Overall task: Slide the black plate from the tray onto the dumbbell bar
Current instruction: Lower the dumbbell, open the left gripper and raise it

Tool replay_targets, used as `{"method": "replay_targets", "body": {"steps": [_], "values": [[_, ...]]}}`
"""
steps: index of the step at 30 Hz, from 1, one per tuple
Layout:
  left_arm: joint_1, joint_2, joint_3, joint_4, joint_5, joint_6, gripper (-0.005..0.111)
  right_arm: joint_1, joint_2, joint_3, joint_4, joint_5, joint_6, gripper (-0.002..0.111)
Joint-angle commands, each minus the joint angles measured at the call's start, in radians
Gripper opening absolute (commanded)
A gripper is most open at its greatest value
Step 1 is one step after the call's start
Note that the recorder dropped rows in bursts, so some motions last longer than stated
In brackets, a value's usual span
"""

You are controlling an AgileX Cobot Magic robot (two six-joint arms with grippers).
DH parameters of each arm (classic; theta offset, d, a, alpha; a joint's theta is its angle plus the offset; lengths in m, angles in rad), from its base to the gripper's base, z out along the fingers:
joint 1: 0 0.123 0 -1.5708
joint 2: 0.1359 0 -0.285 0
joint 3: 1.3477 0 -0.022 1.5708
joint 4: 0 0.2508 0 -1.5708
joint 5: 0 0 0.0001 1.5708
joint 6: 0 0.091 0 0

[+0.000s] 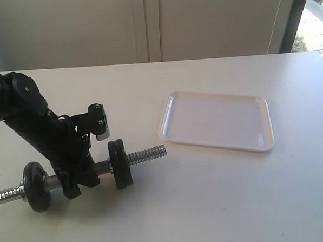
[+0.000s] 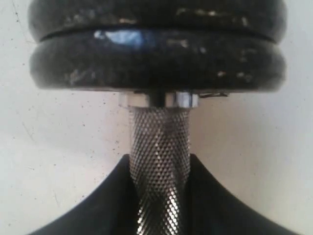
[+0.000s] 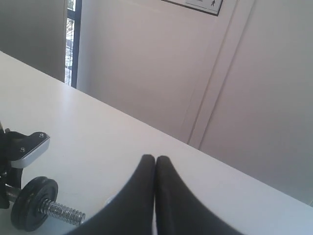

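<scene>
The dumbbell bar [image 1: 147, 154] lies on the white table at the left. Two black plates [image 1: 120, 164] sit pressed together on its right threaded part, and I cannot tell them apart. A third disc [image 1: 36, 187] is on the bar's left end. My left gripper [image 1: 81, 182] is shut on the bar's knurled middle [image 2: 160, 137], just left of the paired plates [image 2: 156, 54]. The white tray [image 1: 215, 118] holds nothing. My right gripper [image 3: 155, 157] is shut on nothing, up above the table, and is out of the exterior view. From it I see the plates [image 3: 33, 203] and the bar's threaded end [image 3: 61, 210].
The left arm [image 1: 25, 112] slants down from the upper left to the bar, with its wrist camera block [image 1: 99, 121] above the plates. A pale wall and door panels run behind the table's far edge; a window strip [image 1: 313, 15] is at the far right.
</scene>
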Motion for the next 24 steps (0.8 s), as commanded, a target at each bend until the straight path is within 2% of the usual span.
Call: {"method": "replay_targets", "body": {"steps": [1,2,7,13,19,21,24], "values": [[-0.002,-0.047,-0.026,-0.087,0.013,-0.003,0.024,0.003,-0.003,0.004,0.002,-0.012,-0.001,0.0],[-0.002,-0.047,-0.026,-0.087,0.018,-0.003,0.038,0.003,-0.003,0.004,0.004,-0.012,-0.001,0.0],[-0.002,-0.047,-0.026,-0.08,0.032,-0.003,0.081,0.003,-0.003,0.004,0.005,-0.012,-0.001,0.0],[-0.002,-0.065,-0.026,0.019,0.034,-0.075,0.083,0.003,-0.003,0.004,0.005,-0.014,-0.001,0.0],[-0.002,-0.172,-0.028,0.02,0.041,-0.123,0.083,0.003,-0.003,0.004,0.005,-0.016,-0.001,0.0],[-0.002,-0.246,-0.028,0.02,0.041,-0.17,0.079,0.003,-0.003,0.004,0.005,-0.016,-0.001,0.0],[-0.002,-0.356,-0.028,0.02,0.043,-0.348,0.068,0.003,-0.003,0.004,0.003,-0.016,-0.001,0.0]]}}
